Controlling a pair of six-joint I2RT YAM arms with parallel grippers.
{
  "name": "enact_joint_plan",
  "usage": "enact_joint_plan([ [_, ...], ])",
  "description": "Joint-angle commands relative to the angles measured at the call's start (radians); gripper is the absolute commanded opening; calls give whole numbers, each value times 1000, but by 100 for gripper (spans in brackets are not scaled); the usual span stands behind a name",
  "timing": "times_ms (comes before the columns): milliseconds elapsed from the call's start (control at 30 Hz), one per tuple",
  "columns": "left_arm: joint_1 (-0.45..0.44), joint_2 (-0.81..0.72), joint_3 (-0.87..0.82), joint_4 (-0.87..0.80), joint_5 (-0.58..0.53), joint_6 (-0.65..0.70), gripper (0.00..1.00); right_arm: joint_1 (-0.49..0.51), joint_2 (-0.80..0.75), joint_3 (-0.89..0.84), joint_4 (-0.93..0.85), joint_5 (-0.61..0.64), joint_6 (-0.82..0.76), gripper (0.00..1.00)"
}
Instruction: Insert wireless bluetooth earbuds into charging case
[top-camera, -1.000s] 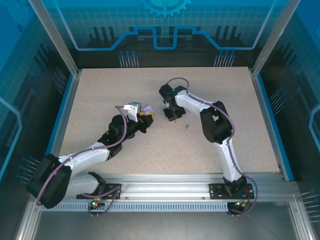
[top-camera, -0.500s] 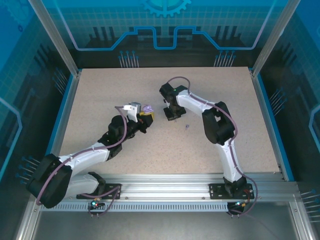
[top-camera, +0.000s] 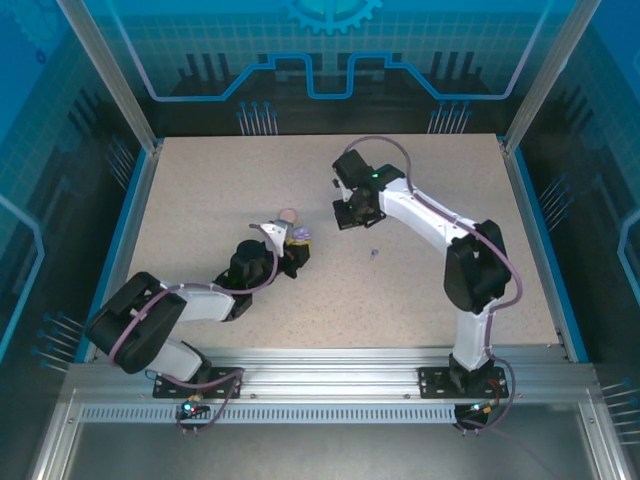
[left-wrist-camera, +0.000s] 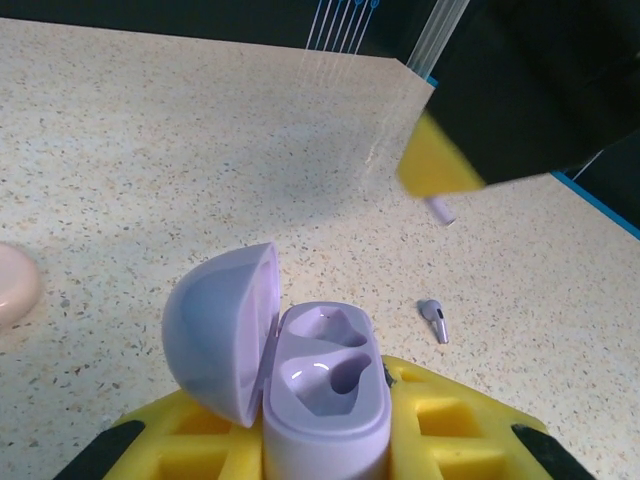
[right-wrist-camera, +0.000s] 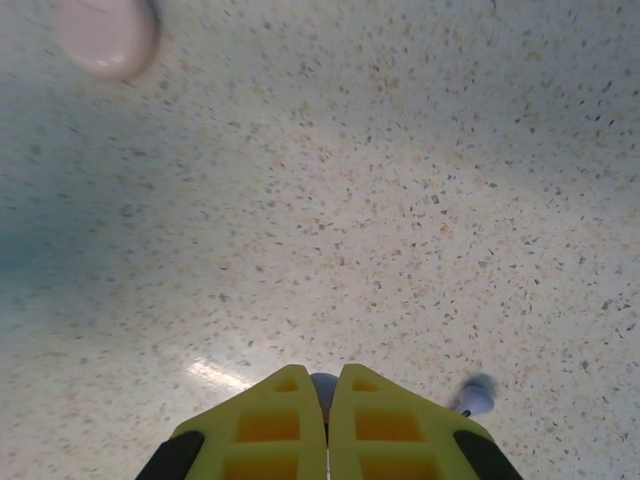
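While the left gripper (top-camera: 292, 247) clamps the open lavender case (left-wrist-camera: 325, 400), the right gripper (right-wrist-camera: 327, 388) pinches one lavender earbud (left-wrist-camera: 440, 209).
The case's lid (left-wrist-camera: 220, 335) leans open to one side, and both sockets lie empty. The right fingers (right-wrist-camera: 385, 425) press together on the bud, whose stem pokes out beneath them, above the table (top-camera: 200, 190) beyond the case. A second lavender earbud (left-wrist-camera: 433, 319) lies on the table near the case, and a pink case (right-wrist-camera: 105, 35) sits farther off.

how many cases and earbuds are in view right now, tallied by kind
cases: 2, lavender case and pink case
earbuds: 2, loose earbud and pinched earbud in the right gripper
total: 4
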Motion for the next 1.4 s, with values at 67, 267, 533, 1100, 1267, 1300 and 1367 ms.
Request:
enact_joint_plan([
  [67,-6,7,52,118,57,39,0,12,-171,-62,70,-42,25,0],
  [267,-12,-58,99,96,111,153,0,22,-341,-123,166,-55,34,0],
  [533,-66,-149,180,0,143,415,0,34,-533,-196,322,-53,32,0],
  [1100,-128,-46,351,88,40,553,0,61,-772,-481,793,-121,-77,0],
  [1267,-127,-27,375,90,37,528,0,68,-743,-509,858,-154,-59,0],
  [1300,-128,-25,376,90,36,524,0,73,-737,-514,865,-151,-57,0],
  [1367,-128,-25,377,87,31,513,0,78,-722,-518,876,-150,-53,0],
])
